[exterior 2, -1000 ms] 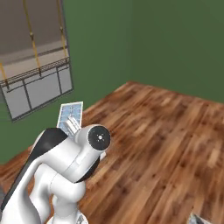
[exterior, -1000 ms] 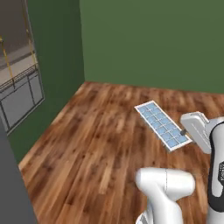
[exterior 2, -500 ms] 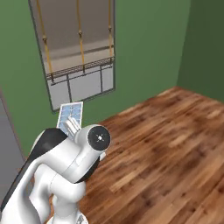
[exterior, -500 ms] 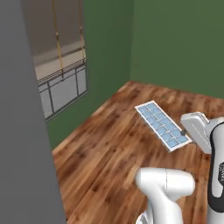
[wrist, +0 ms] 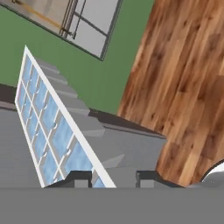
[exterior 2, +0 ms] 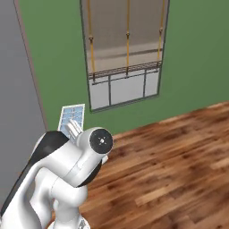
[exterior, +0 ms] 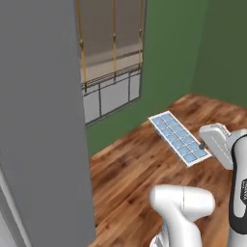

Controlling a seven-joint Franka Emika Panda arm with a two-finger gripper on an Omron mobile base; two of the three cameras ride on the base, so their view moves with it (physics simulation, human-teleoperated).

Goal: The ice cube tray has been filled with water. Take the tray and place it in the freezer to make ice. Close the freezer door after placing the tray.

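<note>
Where the left base view is taken, the ice cube tray point(exterior: 179, 138) shows whole, held level above the wooden floor point(exterior: 130, 169), its near end at 4 o'clock clamped in the gripper point(exterior: 203, 146). From the right base view the arm covers most of the tray; its far end rises at 10 o'clock of the elbow. Seen in the hand view, the water point(wrist: 63, 135) fills pale blue cells and the fingertips point(wrist: 83, 178) stand either side of the tray edge. A grey panel point(exterior: 43, 120) is cut off at 9 o'clock; a window point(exterior 2: 125, 53) lies beyond
</note>
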